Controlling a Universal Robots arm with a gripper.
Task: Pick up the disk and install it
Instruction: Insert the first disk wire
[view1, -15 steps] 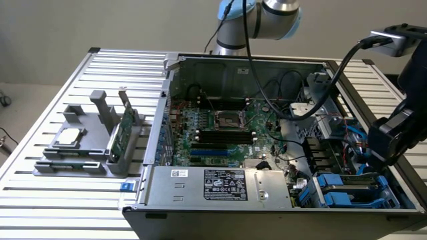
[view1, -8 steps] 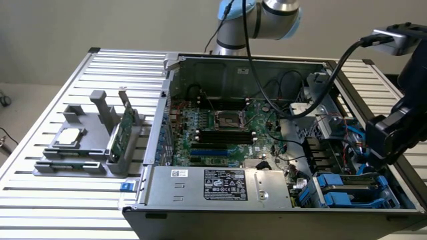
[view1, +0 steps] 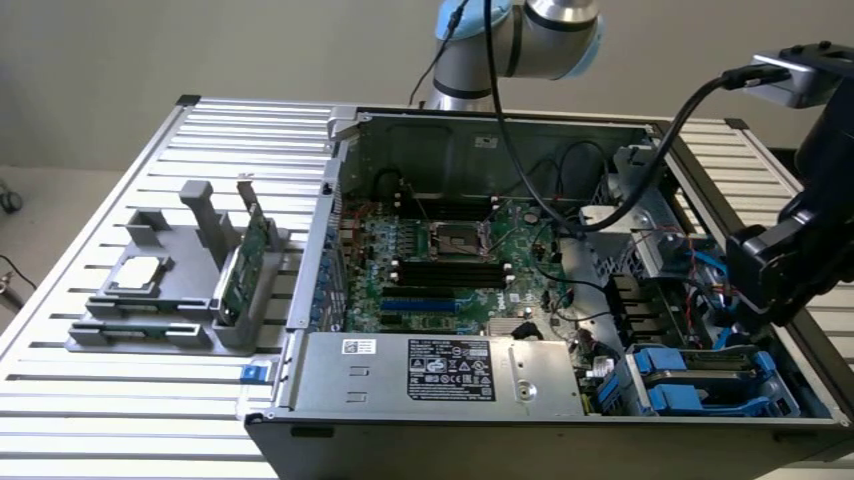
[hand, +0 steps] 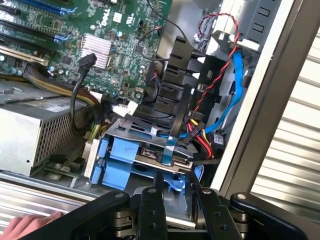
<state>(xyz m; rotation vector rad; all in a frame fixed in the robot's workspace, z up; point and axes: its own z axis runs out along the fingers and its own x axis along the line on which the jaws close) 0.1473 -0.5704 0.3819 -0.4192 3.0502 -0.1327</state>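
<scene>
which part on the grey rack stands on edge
The green circuit card, standing upright; the square silver chip lies flat.

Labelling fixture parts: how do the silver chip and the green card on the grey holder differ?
The silver chip lies flat; the green card stands on edge. The chip is small and square; the card is longer and rectangular. Both sit in the grey holder, outside the case.

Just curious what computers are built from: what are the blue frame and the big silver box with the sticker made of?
Blue frame: probably moulded plastic, evenly coloured, matte, rounded edges. Silver box: likely sheet metal, dull grey, with a perforated side wall.
</scene>
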